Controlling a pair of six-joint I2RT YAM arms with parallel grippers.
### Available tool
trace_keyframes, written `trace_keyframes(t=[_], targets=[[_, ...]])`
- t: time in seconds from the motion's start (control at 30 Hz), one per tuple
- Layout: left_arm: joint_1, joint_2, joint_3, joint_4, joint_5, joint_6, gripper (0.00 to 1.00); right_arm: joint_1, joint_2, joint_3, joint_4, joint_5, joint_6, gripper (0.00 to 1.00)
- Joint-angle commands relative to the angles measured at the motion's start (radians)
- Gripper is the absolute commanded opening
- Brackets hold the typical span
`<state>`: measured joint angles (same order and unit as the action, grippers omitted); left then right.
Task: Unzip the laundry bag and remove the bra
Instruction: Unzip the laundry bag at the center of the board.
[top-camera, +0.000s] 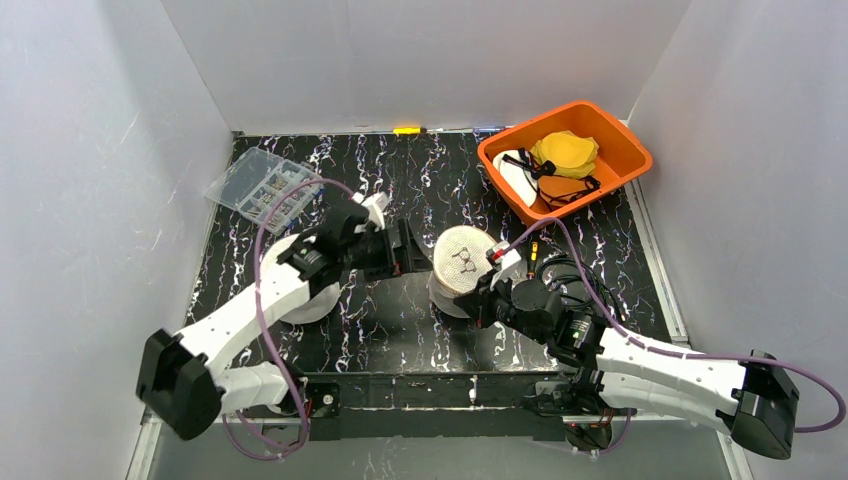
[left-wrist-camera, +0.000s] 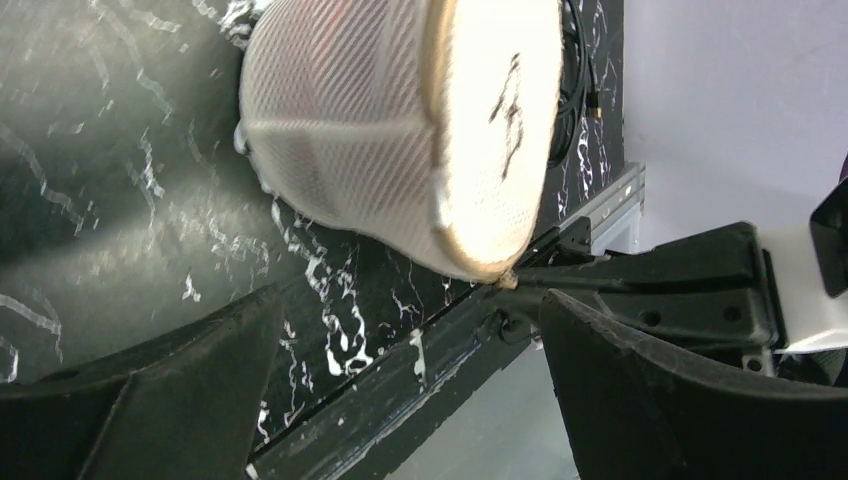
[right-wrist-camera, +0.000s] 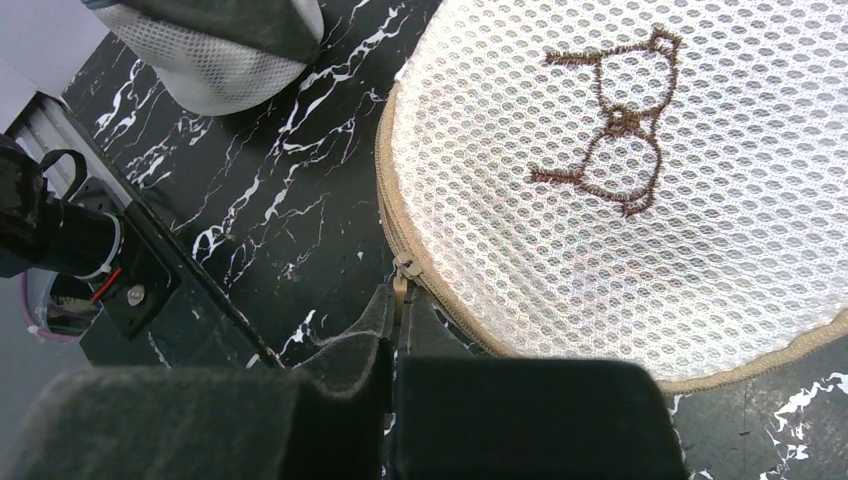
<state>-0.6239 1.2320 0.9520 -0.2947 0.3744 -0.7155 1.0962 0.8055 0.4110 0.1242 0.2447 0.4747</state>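
Note:
The laundry bag (top-camera: 462, 258) is a round white mesh pouch with a brown bra outline stitched on its lid, standing mid-table. Its tan zipper runs round the lid's rim (right-wrist-camera: 430, 290). My right gripper (right-wrist-camera: 400, 310) is shut on the tan zipper pull (right-wrist-camera: 401, 288) at the bag's near-left edge. My left gripper (top-camera: 415, 255) is open just left of the bag, with nothing between its fingers. In the left wrist view the bag (left-wrist-camera: 400, 130) sits beyond the spread fingertips of the left gripper (left-wrist-camera: 410, 400). The bra is hidden inside the bag.
An orange bin (top-camera: 622, 135) holding yellow, white and orange garments stands at the back right. A clear plastic box (top-camera: 262, 187) lies at the back left. Another white mesh bag (top-camera: 310, 300) sits under my left arm. Cables (top-camera: 560, 265) loop beside my right arm.

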Motion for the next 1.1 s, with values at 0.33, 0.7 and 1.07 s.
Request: trace_keyframes(t=[0.33, 0.7, 1.07], targets=[[-0.103, -0.184, -0.259, 0.287, -0.201, -0.371, 0.82, 0.004, 0.099, 0.052, 0.146, 0.032, 0.068, 0.01], [-0.145, 0.006, -0.188, 0.34, -0.17, -0.401, 0.44, 0.008, 0.084, 0.054, 0.147, 0.008, 0.08, 0.01], [-0.148, 0.032, -0.174, 0.341, -0.188, -0.397, 0.26, 0.01, 0.068, 0.052, 0.12, -0.007, 0.079, 0.01]])
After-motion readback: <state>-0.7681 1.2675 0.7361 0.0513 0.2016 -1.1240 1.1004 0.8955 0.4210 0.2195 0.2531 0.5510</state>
